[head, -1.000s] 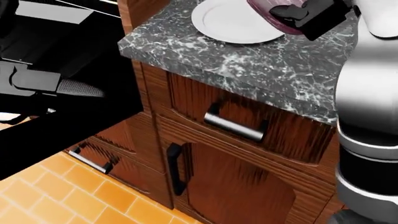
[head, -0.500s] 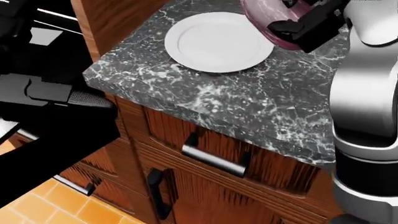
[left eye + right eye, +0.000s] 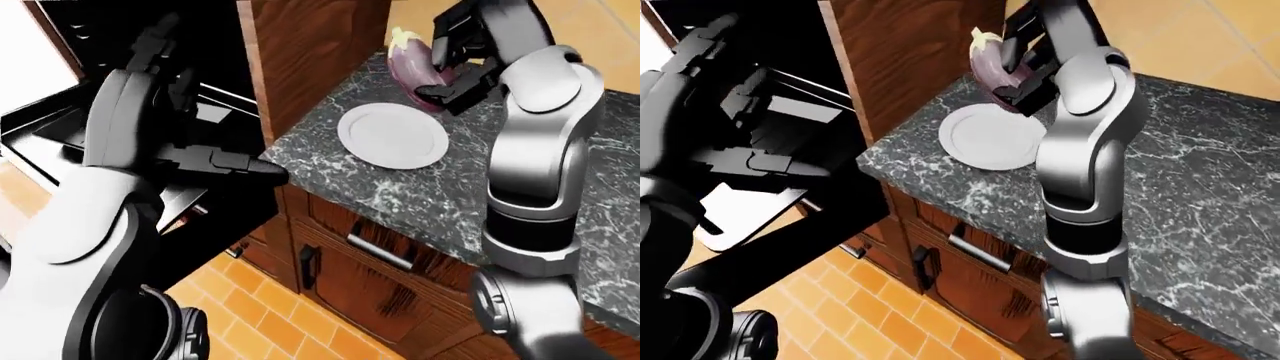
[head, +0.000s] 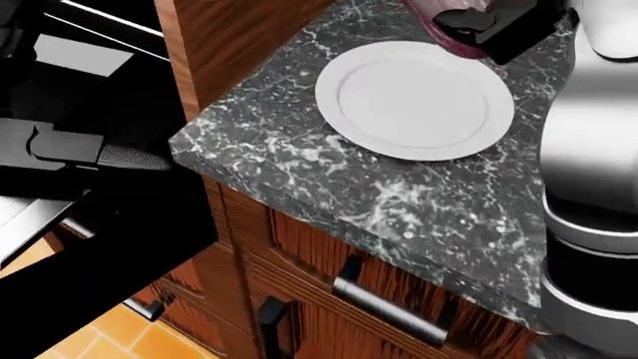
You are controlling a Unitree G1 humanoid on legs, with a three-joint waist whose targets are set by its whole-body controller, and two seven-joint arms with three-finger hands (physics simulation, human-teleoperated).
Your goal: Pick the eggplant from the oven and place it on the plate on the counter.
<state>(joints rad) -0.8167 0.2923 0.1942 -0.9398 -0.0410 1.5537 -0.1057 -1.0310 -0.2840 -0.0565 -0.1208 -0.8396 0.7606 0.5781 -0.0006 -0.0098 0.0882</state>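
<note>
The glossy purple eggplant with a pale green stem cap (image 3: 412,64) is carried in the air above the counter, stem end toward the top left of the left-eye view. The black three-finger right hand (image 3: 458,66) closes round its body, fingers wrapped over the upper and lower sides. The eggplant hangs over the upper right edge of the round white ceramic plate (image 3: 392,136); in the head view only its lower end shows at the top edge, and it appears clear of the plate, though contact cannot be ruled out from that angle. The plate lies flat on the dark grey marble-patterned countertop (image 3: 420,196), close to the counter's left corner. The silver-grey right arm (image 3: 530,157) rises from the bottom right of the left-eye view and bends over the counter. Below the countertop stand reddish-brown wooden cabinet fronts (image 3: 375,289) with a horizontal metal drawer handle (image 3: 380,252) and a dark vertical door handle (image 3: 308,267). A tall wooden panel (image 3: 305,56) stands at the counter's left end. Left of it lies the black open oven (image 3: 215,105). The black left hand (image 3: 235,163) reaches toward the panel with fingers extended and spread, holding nothing. Orange tiled floor (image 3: 245,307) fills the bottom.
</note>
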